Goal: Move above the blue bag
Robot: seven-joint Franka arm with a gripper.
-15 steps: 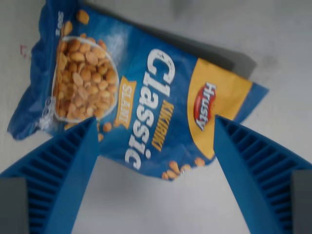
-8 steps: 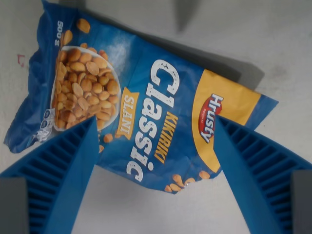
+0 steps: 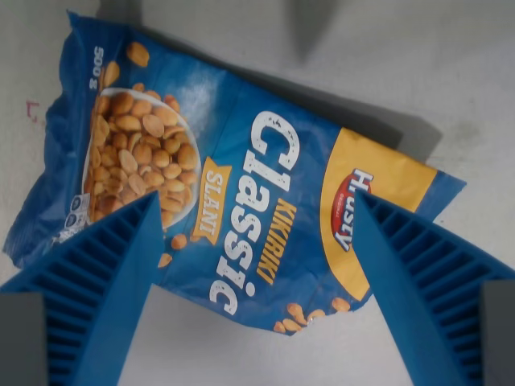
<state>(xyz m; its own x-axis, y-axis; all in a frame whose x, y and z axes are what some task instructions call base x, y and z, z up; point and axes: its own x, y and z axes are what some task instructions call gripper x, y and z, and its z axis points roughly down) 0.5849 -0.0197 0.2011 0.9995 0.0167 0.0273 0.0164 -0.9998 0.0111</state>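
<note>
A wide-open gripper point(image 3: 253, 209) with ribbed blue fingers point(image 3: 105, 281), holding nothing, hangs over a crinkled blue foil peanut bag point(image 3: 233, 185) lying flat on a pale grey table point(image 3: 451, 72), directly beneath it.

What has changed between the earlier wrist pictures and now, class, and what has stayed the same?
The whole scene has slid down and towards the wrist view's right, so the camera moved, not the crinkled blue peanut bag. Nothing was gripped or released. The blue ribbed gripper stays open above the bag, which lies flat on the grey surface.

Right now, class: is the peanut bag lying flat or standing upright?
Lying flat: the blue peanut bag shows its whole printed front to the downward wrist camera, resting on the grey table.
</note>
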